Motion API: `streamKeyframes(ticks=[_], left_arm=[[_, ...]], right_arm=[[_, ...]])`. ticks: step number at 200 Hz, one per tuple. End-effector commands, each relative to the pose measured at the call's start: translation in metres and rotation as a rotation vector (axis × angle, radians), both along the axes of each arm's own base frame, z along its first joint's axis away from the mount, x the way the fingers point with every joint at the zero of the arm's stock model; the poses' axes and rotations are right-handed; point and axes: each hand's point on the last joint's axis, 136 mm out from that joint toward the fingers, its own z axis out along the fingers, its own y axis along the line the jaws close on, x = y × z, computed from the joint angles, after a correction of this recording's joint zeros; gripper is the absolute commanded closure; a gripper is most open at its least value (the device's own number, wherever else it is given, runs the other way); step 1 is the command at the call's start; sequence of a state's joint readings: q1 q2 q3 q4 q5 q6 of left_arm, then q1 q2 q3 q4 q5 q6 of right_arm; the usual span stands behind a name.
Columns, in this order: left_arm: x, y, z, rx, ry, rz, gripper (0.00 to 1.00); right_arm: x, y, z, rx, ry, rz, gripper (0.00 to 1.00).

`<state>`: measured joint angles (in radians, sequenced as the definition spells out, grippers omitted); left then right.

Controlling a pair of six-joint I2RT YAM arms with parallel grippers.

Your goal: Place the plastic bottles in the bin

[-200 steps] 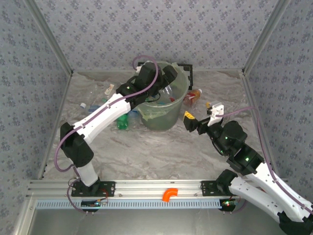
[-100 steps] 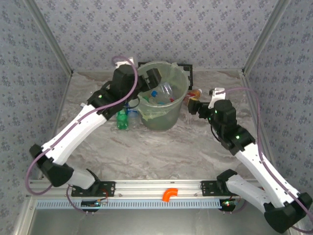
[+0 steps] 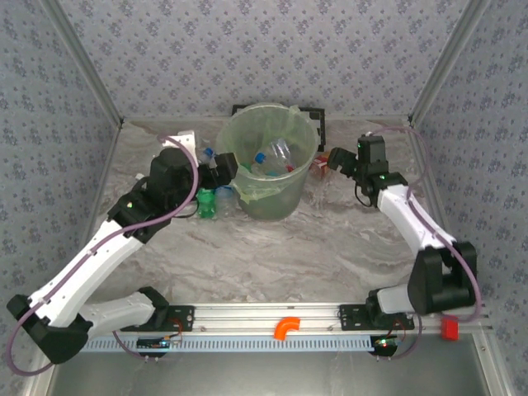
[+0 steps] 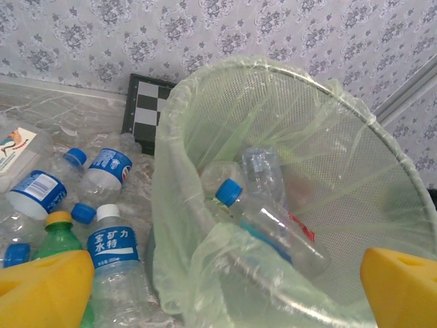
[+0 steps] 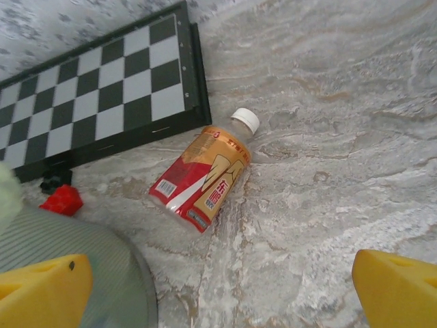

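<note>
Partly veiled by its liner (image 4: 205, 270), clear bottles (image 4: 273, 225) lie inside the bin (image 4: 273, 72), ahead between the spread left fingers (image 4: 41, 290). Blue-capped bottles (image 4: 113, 239) crowd behind one finger, half hidden. Between the spread right fingers (image 5: 403, 287), an orange-labelled bottle (image 5: 205, 174) lies on the surface (image 5: 328, 137).

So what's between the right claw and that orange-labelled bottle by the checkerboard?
Just bare marble tabletop, seen in the right wrist view: the open right gripper hangs apart from the orange-labelled bottle.

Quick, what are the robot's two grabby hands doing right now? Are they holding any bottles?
Left gripper: open, holding nothing.
Right gripper: open, holding nothing.
</note>
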<state>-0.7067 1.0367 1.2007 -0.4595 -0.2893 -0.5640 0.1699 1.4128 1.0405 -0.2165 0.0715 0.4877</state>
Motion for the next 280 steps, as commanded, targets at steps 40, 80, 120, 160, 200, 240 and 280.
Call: streamKeyframes(ticks=[40,80,120,160,200,240,280], left_arm=[[-0.015,0.027,-0.014,0.054,-0.024,0.033,0.00],[-0.025,0.038,-0.020,0.068,-0.017,0.046,0.00],[-0.029,0.049,-0.020,0.073,-0.031,0.068,0.00],[-0.028,0.048,-0.024,0.071,-0.023,0.066,0.00],[-0.027,0.047,-0.032,0.066,-0.011,0.064,0.00],[-0.026,0.043,-0.035,0.055,-0.006,0.056,0.00],[-0.025,0.041,-0.036,0.051,0.002,0.046,0.00]], right_arm=[[0.075,0.023,-0.039,0.057,0.114,-0.025,0.00],[0.095,0.034,-0.087,0.031,0.273,-0.051,0.00],[0.084,0.032,-0.125,0.009,0.384,-0.064,0.00],[0.063,0.024,-0.137,-0.024,0.426,-0.051,0.00],[0.029,0.006,-0.135,-0.080,0.444,-0.048,0.00],[0.002,-0.034,-0.136,-0.080,0.444,-0.125,0.00],[0.010,-0.059,-0.132,-0.013,0.420,-0.168,0.00]])
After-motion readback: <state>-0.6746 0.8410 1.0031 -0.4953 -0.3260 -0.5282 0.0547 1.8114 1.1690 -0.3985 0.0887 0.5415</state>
